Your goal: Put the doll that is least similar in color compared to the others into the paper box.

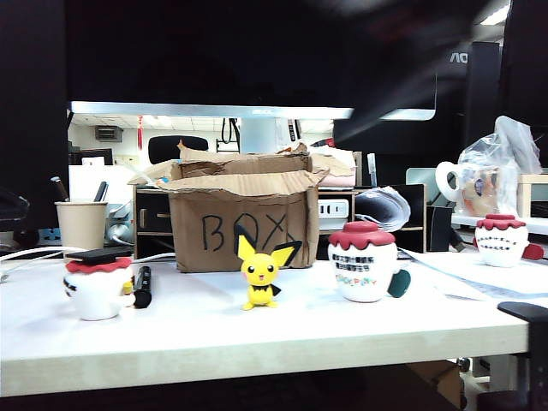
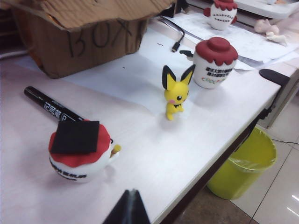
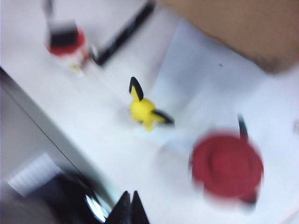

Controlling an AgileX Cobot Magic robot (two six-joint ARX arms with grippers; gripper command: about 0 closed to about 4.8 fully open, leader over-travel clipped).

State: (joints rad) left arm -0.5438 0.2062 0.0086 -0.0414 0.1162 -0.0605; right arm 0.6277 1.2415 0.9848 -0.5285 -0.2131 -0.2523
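Your yellow doll [image 1: 259,278] stands upright on the white table [image 1: 257,342], just in front of the paper box [image 1: 244,218] and a little toward its right half, below the "BOX" lettering, not touching the cardboard. Nothing grips it.

To the right of the doll you have a white doll with a red top [image 1: 363,261], close by but apart. A second one, wearing a flat black cap [image 1: 97,284], sits well to the doll's left, with a black marker [image 1: 142,287] lying just beside it. A third red-topped doll [image 1: 501,240] stands far off to the right, behind the others.

Your right gripper [image 3: 129,207] hangs above the table on the near side of the doll, its fingers pressed together and holding nothing; that view is blurred. Your left gripper [image 2: 129,208] shows only a dark pointed tip at the frame's edge, above the table's front near the capped doll, and it looks closed with nothing in it.
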